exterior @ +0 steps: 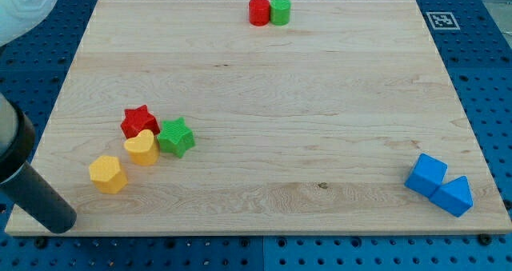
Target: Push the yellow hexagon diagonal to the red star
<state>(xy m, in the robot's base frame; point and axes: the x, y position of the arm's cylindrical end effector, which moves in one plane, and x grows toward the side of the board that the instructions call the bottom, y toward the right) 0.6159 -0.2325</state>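
Observation:
The yellow hexagon (107, 174) lies on the wooden board at the view's lower left. The red star (139, 121) lies up and to the right of it. A yellow heart (142, 148) sits between them, touching the red star, and a green star (176, 137) touches the heart's right side. My dark rod comes in from the view's left edge and my tip (58, 221) rests near the board's bottom left corner, below and left of the yellow hexagon, with a gap between them.
A red cylinder (258, 11) and a green cylinder (280, 11) stand together at the board's top edge. A blue cube (426, 175) and a blue triangular block (456, 196) sit at the bottom right. The board (280, 103) lies on a blue pegboard table.

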